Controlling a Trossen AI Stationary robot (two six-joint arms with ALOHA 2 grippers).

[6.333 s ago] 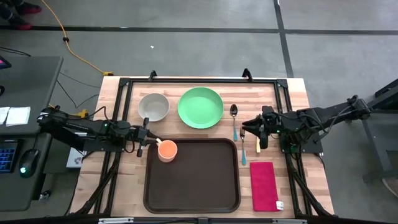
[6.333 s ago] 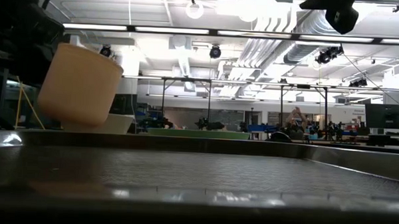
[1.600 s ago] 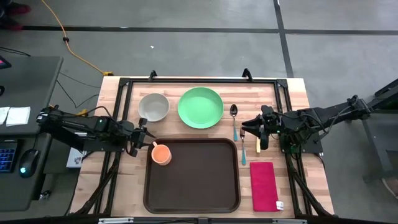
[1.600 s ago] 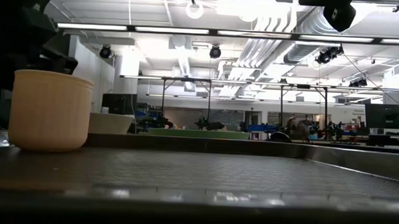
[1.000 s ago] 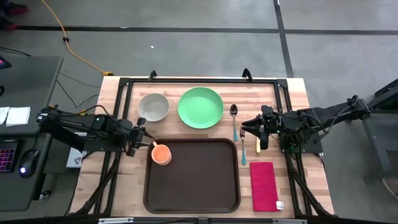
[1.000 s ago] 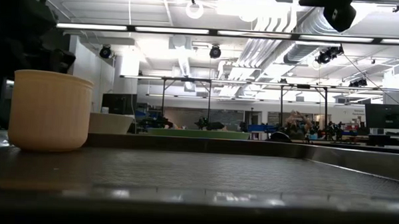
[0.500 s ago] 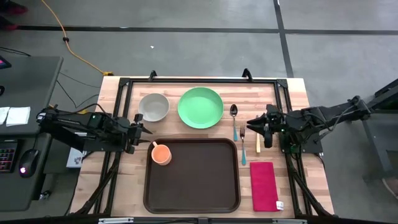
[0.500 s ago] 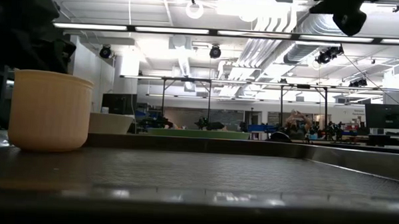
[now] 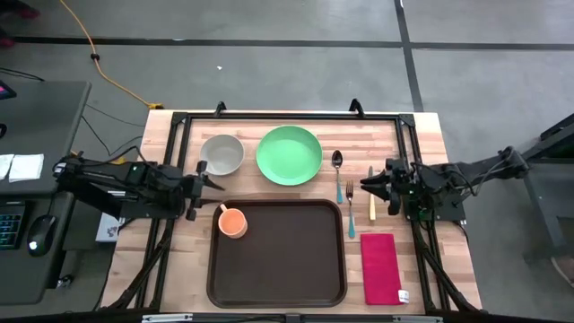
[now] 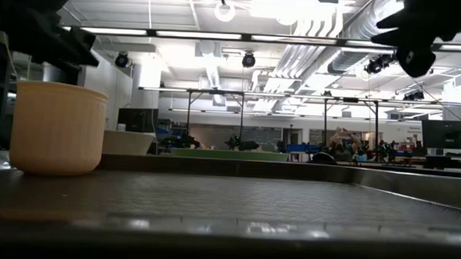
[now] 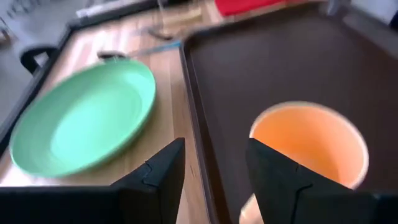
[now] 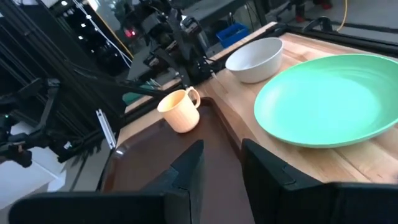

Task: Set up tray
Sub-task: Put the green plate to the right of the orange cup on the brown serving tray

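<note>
Step in hand: judged from the layout, the orange cup point(image 9: 232, 221) stands in the tray's far left corner and the next pieces wait on the table point(image 9: 421, 135) beyond the tray's far rim; the bowl or plate seems the likely next pick
How to do it well: approach the chosen dish from above its rim, keep clear of the cup handle, lift level and set it down flat inside the raised rim, well apart from the cup
Left tool point(image 9: 203, 176): fingers partly spread and holding nothing; it hovers between the white bowl and the cup, just off the tray's far left corner
White bowl point(image 9: 221, 154): on the table, far left, beside the plate; appears empty
Orange cup: upright on the tray, handle toward the left arm; the left wrist view shows its inside empty
Tray point(image 9: 296, 269): dark brown, with a raised rim, lying in the near middle of the table; it holds only the cup, the rest of its floor bare
Green plate point(image 9: 289, 154): on the table just beyond the tray's far rim; nothing on it
Spoon point(image 9: 338, 175), fork point(image 9: 350, 210), knife point(image 9: 371, 206): lying on the table between the tray and the right arm, not in any container
Right tool point(image 9: 369, 184): fingers partly spread, gripping nothing, beside the knife
Red napkin point(image 9: 381, 267): flat on the table, right of the tray
</note>
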